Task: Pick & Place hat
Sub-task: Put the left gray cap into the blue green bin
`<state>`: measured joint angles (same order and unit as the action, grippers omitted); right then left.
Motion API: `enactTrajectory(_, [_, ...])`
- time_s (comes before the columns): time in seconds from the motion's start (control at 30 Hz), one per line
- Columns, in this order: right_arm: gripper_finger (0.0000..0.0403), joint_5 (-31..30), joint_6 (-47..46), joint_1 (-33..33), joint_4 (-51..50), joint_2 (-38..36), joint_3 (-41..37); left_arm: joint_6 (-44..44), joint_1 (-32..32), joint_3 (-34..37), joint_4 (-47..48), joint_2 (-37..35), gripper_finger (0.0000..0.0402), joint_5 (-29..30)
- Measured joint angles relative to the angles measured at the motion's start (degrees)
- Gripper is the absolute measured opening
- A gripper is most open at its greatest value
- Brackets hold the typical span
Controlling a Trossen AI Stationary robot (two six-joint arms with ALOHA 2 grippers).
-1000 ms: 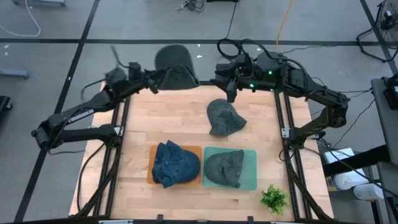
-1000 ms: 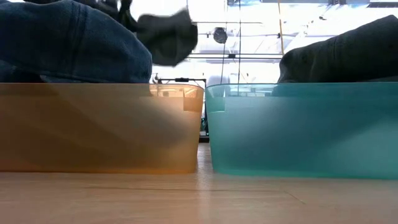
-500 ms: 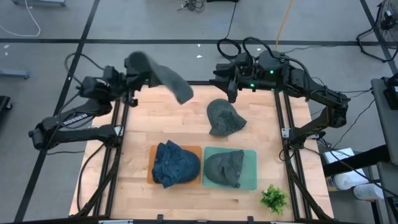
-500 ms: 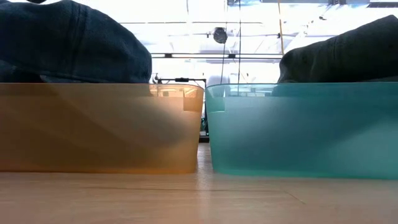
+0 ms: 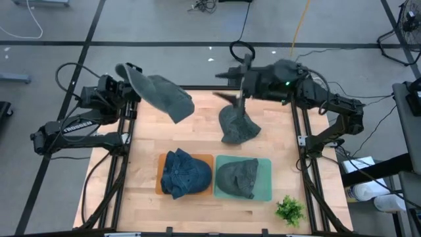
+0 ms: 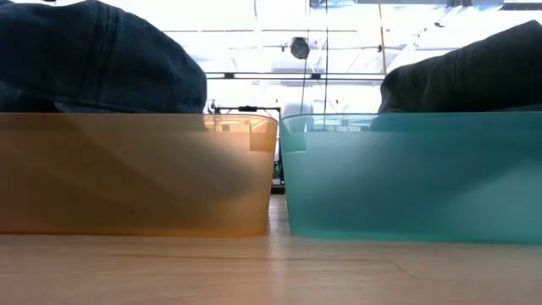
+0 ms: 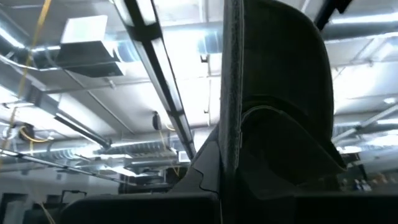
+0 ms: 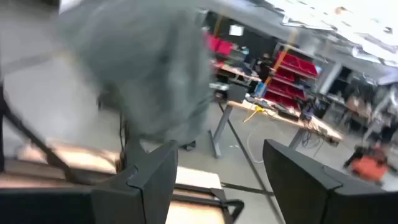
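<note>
At the far left, the left gripper (image 5: 128,72) is clamped on a grey hat (image 5: 161,96), holding it in the air over the table's (image 5: 145,141) far left corner. In the near row, a blue hat (image 5: 185,172) fills the orange bin (image 6: 135,174) and a dark grey hat (image 5: 237,178) the teal bin (image 6: 415,174). Another grey hat (image 5: 237,124) lies at the far centre. Just above it hovers the right gripper (image 5: 238,92), fingers spread and empty.

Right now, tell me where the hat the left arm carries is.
High view: the grey hat hangs in the left gripper above the table's far-left corner, left of the loose hat.
</note>
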<state>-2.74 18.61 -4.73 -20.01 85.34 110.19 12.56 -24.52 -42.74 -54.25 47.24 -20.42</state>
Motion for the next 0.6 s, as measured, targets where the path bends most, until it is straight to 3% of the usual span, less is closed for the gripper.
enactTrajectory(0.17, [0.0226,-0.1,6.33,1.82,3.67,1.86,-0.02,-0.19,1.51,0.0,-1.38,0.0,0.0007,4.15])
enactTrajectory(0.33, [0.0226,-0.15,7.33,2.24,6.38,3.28,-0.09,-1.47,3.17,-0.39,-3.26,1.34,0.0007,7.13])
enactTrajectory(0.6, [0.0226,-0.02,5.24,2.85,9.37,5.5,-0.09,-6.29,6.53,-7.3,-2.63,8.34,0.0007,7.97])
